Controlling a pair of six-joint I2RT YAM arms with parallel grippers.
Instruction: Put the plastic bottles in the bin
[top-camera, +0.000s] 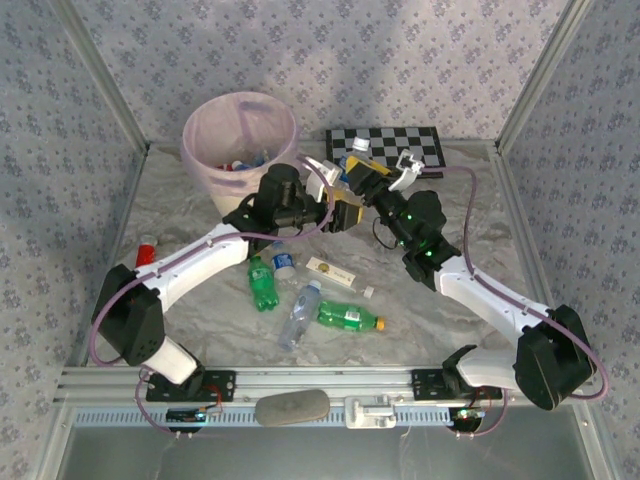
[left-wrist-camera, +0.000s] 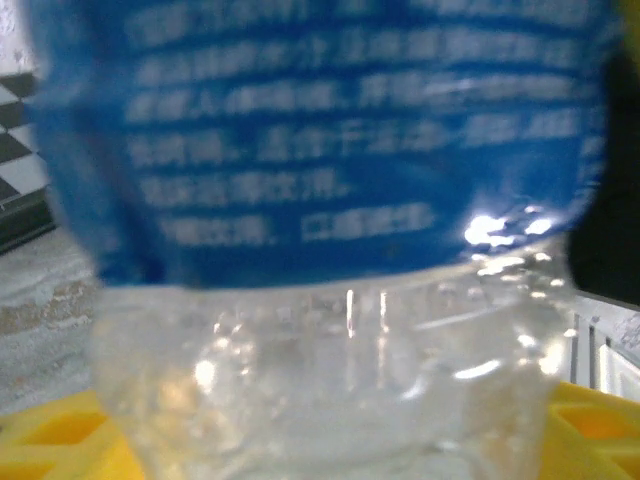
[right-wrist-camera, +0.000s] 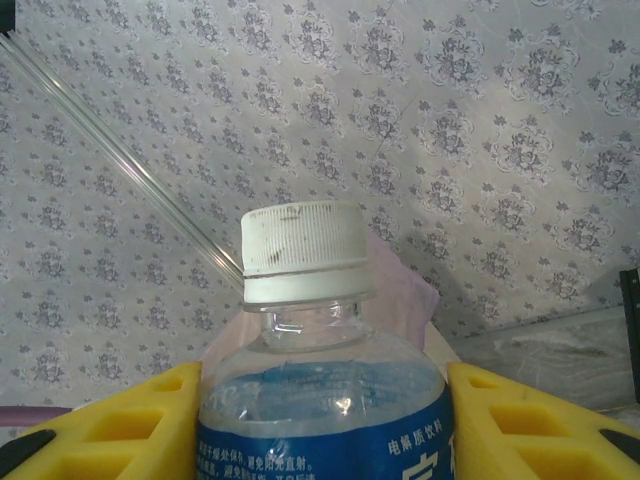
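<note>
Bin (top-camera: 240, 125) mouth open above, left hand (top-camera: 345, 207) and right hand (top-camera: 359, 172) with bottle (right-wrist-camera: 320, 410) crowding its right side, loose bottles (top-camera: 262, 285) mid-counter, counter (top-camera: 500, 220) bare rightward.

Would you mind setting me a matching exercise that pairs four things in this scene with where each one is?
Things:
1. bin
2. chessboard
3. white-capped bottle
4. yellow-capped green bottle

Places:
A. lying on its side on the table, near side
B. held in the right gripper
C. flat at the far edge, centre-right
D. standing at the far left, pink-lined

Pairs: 1-D, 2-C, 3-B, 4-A
</note>
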